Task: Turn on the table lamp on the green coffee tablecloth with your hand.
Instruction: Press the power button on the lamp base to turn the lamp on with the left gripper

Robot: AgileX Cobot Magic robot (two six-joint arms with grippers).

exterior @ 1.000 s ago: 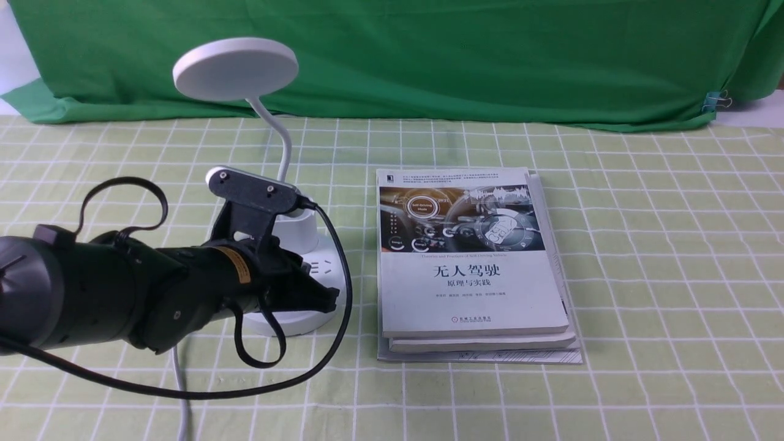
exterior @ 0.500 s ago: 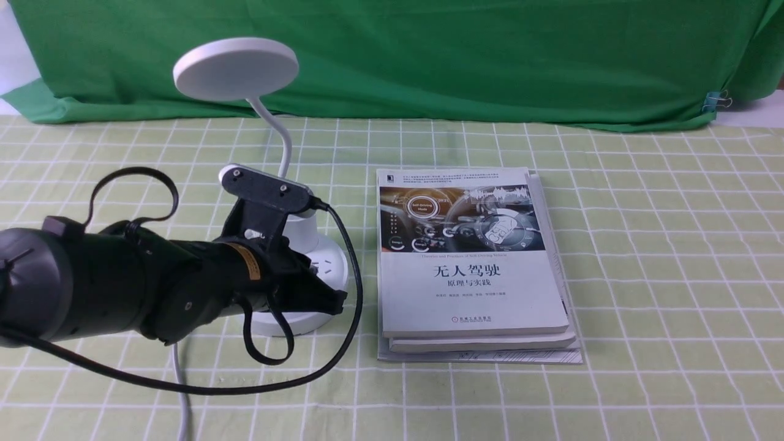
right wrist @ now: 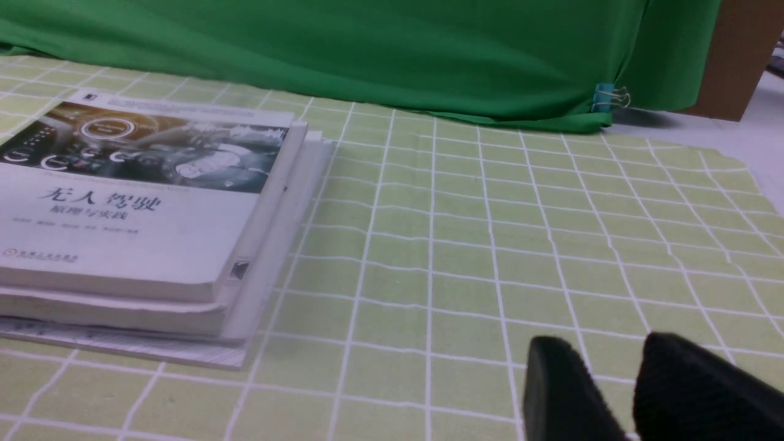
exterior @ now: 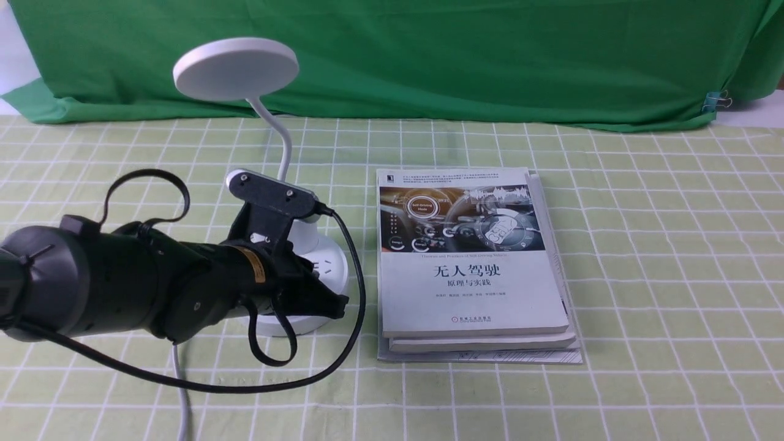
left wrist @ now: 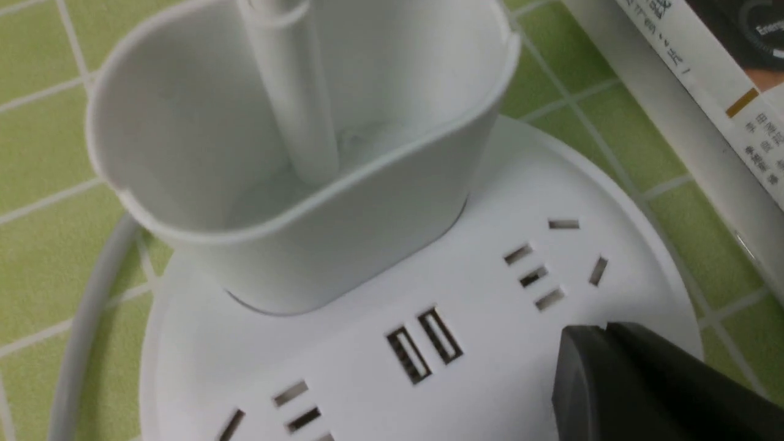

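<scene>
white table lamp (exterior: 236, 68) sits on green grid tablecloth (exterior: 643, 275), left of the books (exterior: 468, 263): flat disc head, bent neck, round socketed base. my left fingers (left wrist: 649, 380) are pressed together over its base.

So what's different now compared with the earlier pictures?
The left arm's jaws have shifted right across the lamp's base. Nothing visible was picked up or let go. The lamp and the books stayed put.
</scene>
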